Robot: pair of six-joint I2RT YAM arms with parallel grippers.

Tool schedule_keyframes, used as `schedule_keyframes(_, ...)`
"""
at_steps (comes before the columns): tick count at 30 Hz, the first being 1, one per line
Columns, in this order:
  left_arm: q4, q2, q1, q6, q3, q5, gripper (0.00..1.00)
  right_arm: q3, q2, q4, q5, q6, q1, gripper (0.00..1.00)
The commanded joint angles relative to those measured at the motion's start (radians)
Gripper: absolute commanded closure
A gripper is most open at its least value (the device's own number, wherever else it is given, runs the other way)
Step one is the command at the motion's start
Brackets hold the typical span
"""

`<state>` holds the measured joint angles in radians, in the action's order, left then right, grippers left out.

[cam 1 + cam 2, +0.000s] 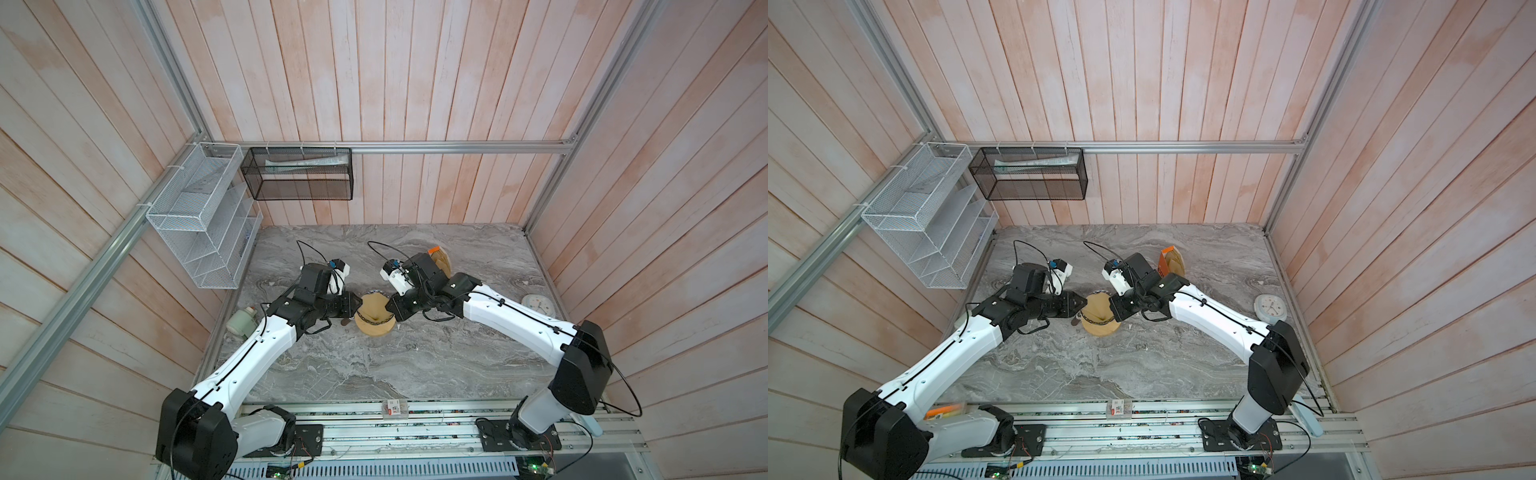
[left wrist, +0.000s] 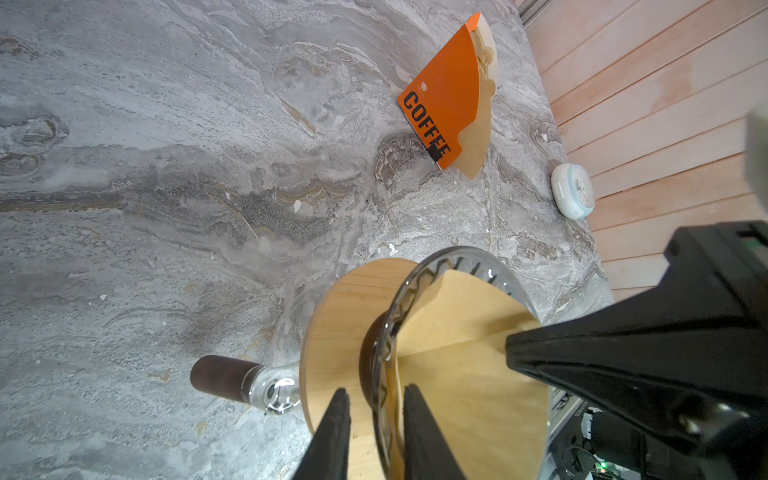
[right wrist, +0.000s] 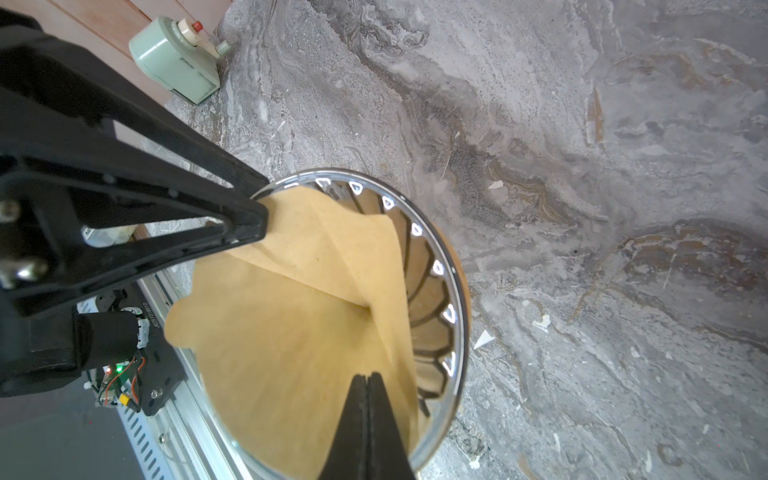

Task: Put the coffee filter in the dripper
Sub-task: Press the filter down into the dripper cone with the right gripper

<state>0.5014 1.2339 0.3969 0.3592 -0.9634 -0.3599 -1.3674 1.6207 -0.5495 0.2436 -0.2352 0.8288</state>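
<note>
Coffee filter [image 3: 291,332] sitting in dripper [image 3: 436,266], both grippers at the cone

Dripper stands mid-table on the wooden ring [image 2: 332,332], which sits on the glass vessel [image 2: 274,386] with its brown handle [image 2: 220,376]. The filter is inside the clear cone, part-opened and with a fold line across it. Ribs are bare along one side, and on the opposite side a paper lobe overhangs the rim.

Left gripper [image 2: 376,390]: fingers apart, straddling the rim. One is over the wooden ring and the other is inside against the paper. Wood shows between the outer finger and the rim.

Right gripper [image 3: 365,378]: fingers pressed together, tip down on the filter's inner face. Cannot tell whether any paper is pinched.

Orange COFFEE box [image 2: 440,95] lies well apart on the marble table [image 1: 415,365].
</note>
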Motion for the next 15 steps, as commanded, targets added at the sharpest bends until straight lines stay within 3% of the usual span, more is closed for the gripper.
schedule_keyframes(1,-0.014,0.003,0.002,-0.004,0.018,-0.007,0.74,-0.019,0.023,-0.016,-0.022,0.0,0.008,1.0)
schedule_keyframes(15,-0.016,-0.008,0.002,-0.004,-0.004,0.005,0.74,-0.096,0.027,-0.036,-0.029,0.013,0.017,1.0)
